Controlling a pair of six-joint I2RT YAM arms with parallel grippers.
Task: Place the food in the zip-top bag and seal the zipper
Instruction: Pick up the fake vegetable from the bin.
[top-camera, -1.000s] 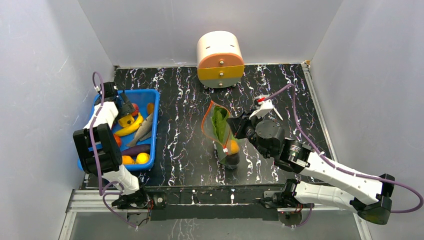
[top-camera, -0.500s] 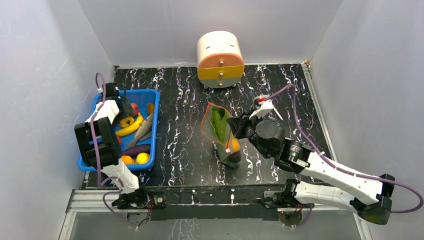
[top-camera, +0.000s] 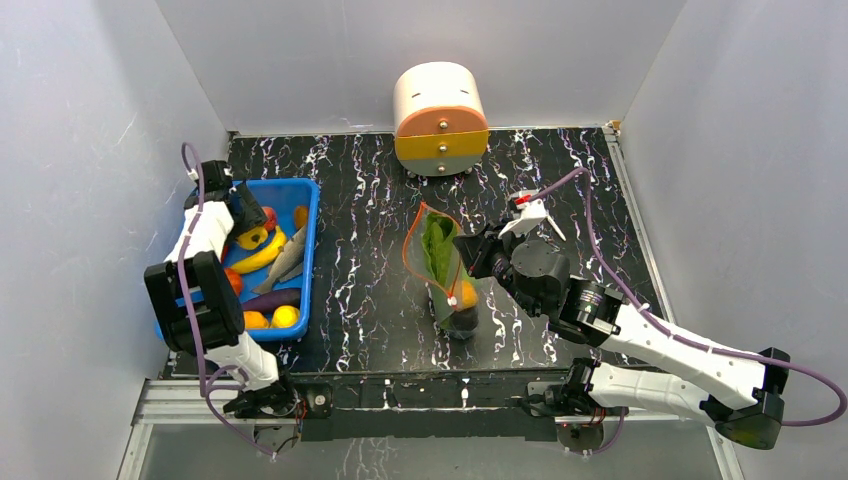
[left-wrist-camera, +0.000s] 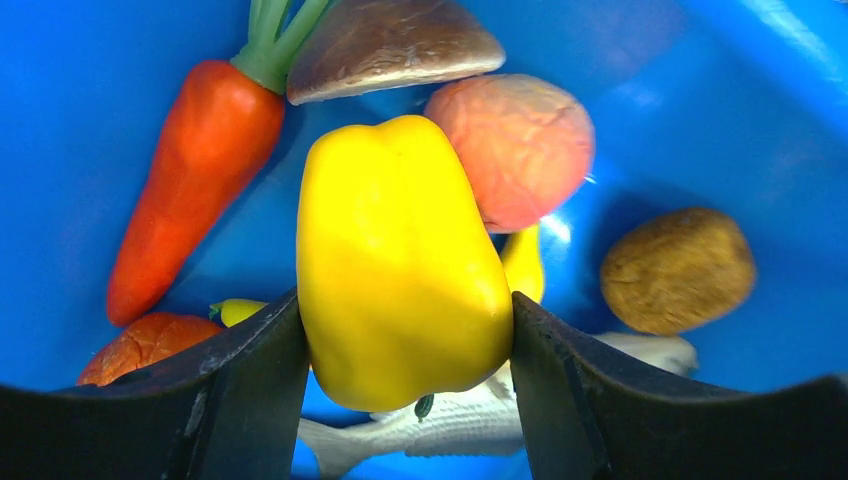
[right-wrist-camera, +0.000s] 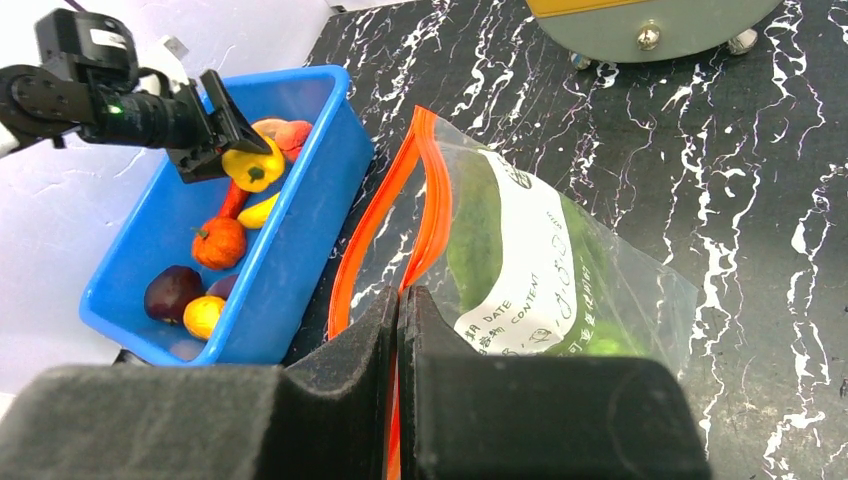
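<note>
At the left, over the blue bin, my left gripper clamps a glossy yellow pepper by its sides, with a carrot beside it. Mid-table stands the clear, crinkly bag. It has a leafy green inside, a white label facing out, and its mouth gaping. My right gripper is pinched tight on its red-orange zipper.

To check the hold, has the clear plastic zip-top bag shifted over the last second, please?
No: the clear plastic zip-top bag keeps its distance from the round cream-and-orange cabinet.
</note>
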